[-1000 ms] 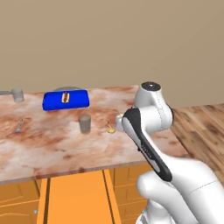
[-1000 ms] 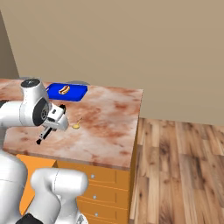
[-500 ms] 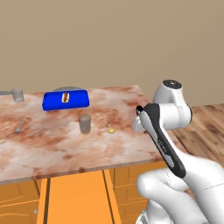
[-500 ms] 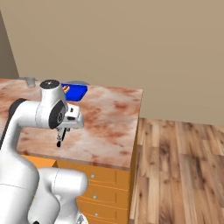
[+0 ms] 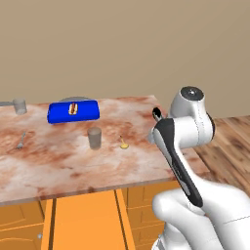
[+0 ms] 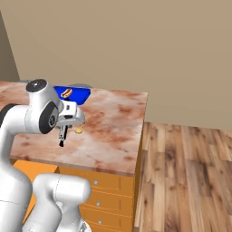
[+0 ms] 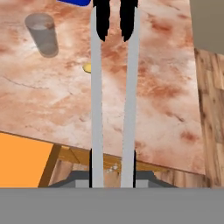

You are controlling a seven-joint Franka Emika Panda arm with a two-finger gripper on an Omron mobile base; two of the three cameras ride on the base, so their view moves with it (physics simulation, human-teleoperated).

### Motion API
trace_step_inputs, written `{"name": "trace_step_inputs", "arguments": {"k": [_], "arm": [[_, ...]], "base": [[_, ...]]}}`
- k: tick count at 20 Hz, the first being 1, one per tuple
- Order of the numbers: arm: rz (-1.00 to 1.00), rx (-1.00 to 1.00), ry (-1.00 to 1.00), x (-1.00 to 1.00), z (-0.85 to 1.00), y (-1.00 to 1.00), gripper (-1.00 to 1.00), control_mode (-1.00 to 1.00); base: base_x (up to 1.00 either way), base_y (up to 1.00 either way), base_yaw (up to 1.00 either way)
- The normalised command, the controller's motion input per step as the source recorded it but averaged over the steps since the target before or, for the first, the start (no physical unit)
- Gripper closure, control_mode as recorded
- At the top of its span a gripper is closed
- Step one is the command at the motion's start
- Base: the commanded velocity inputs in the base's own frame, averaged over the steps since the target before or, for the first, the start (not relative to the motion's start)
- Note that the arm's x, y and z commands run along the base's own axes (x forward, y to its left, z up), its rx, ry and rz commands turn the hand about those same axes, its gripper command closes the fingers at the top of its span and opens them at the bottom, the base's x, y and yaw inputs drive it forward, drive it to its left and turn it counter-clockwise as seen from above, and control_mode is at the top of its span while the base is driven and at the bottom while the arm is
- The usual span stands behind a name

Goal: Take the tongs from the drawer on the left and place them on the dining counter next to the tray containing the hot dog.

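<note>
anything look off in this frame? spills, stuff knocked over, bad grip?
Nothing stands out. The tool holds the tongs by one end, both arms straight, above the counter. The cup stands upright, the hot dog sits in the tray, and the drawer is open, as expected.

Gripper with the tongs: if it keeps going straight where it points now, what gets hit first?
Likely the counter top: the tongs, held in the gripper, have their black tips pointing down at it. The grey cup stands off to the side. Depth is unclear.
</note>
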Motion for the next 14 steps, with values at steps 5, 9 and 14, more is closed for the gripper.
{"name": "trace_step_inputs", "arguments": {"k": [5,9,14], "arm": [[0.0,-0.01,-0.08,0.0,0.11,-0.06,1.0,-1.0],[0.0,0.0,-0.01,0.0,0.0,-0.09,1.0,-1.0],[0.0,0.0,0.0,0.0,0.0,-0.08,1.0,-1.0]], "base": [[0.0,0.0,0.0],[0.0,0.0,0.0],[0.0,0.0,0.0]]}}
